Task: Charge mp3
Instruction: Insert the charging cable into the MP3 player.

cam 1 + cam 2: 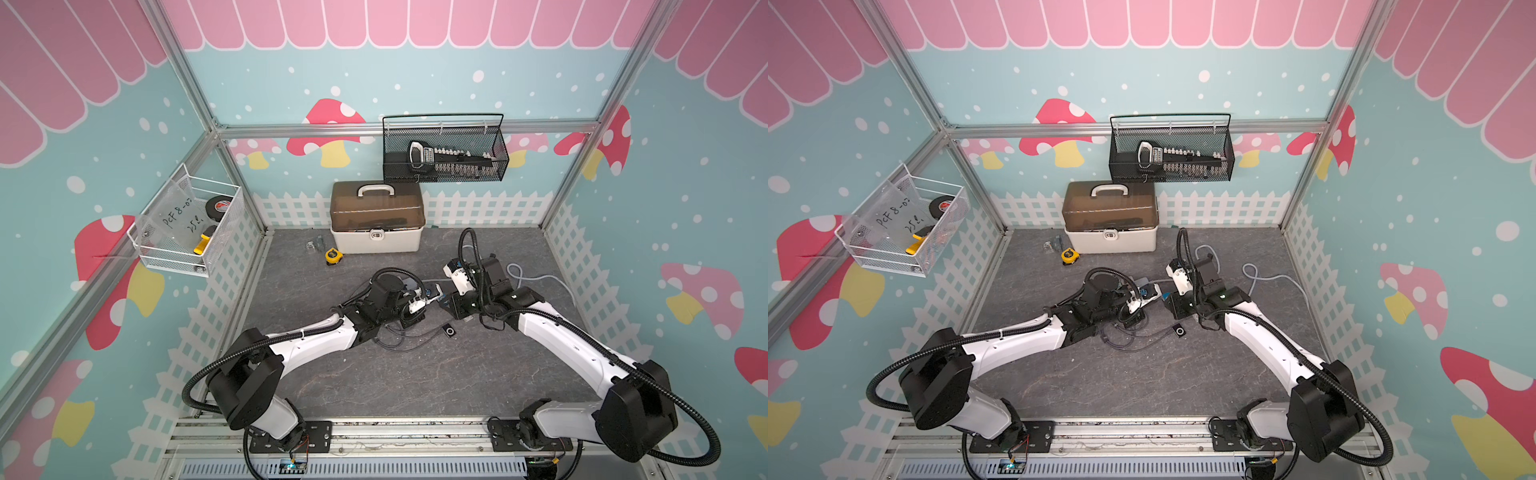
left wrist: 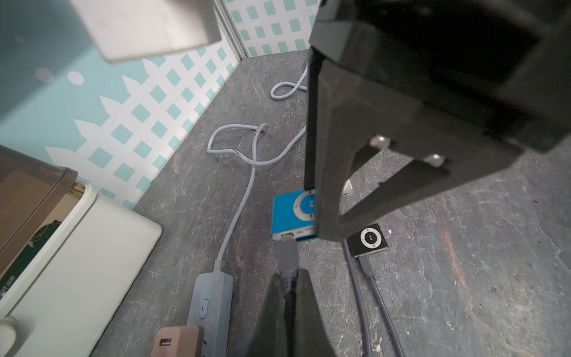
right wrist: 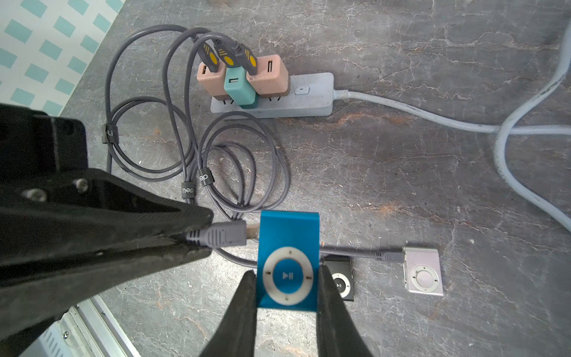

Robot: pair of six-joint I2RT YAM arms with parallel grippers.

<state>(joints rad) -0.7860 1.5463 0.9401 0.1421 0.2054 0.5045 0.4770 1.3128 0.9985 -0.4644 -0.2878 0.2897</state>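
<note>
Top views: both arms meet mid-table (image 1: 415,382), in front of toolbox (image 1: 376,232); left gripper (image 1: 424,300) and right gripper (image 1: 442,298) point tip to tip with blue mp3 (image 1: 434,290) between them, and the jaws are too small to read here. Black mp3 (image 1: 1179,331) lies on the table just nearer the robot, cable attached. Left wrist: left gripper (image 2: 289,296) is clamped tight on grey plug (image 2: 287,259), plug tip at the port on the blue mp3's (image 2: 290,216) edge, depth unclear. Right gripper's finger covers part of the player; power strip (image 2: 213,296) sits beside. Right wrist: right gripper (image 3: 287,275) pinches the blue mp3 (image 3: 289,235) by its two sides, jaws partly closed on it. Plug (image 3: 222,236) comes in from the left gripper (image 3: 197,238), some metal tip showing where it meets the player's edge. The player is held clear of the table. Black mp3 sits just behind, silver mp3 (image 3: 423,272) farther along with a cable in. Three chargers sit in the power strip.
</note>
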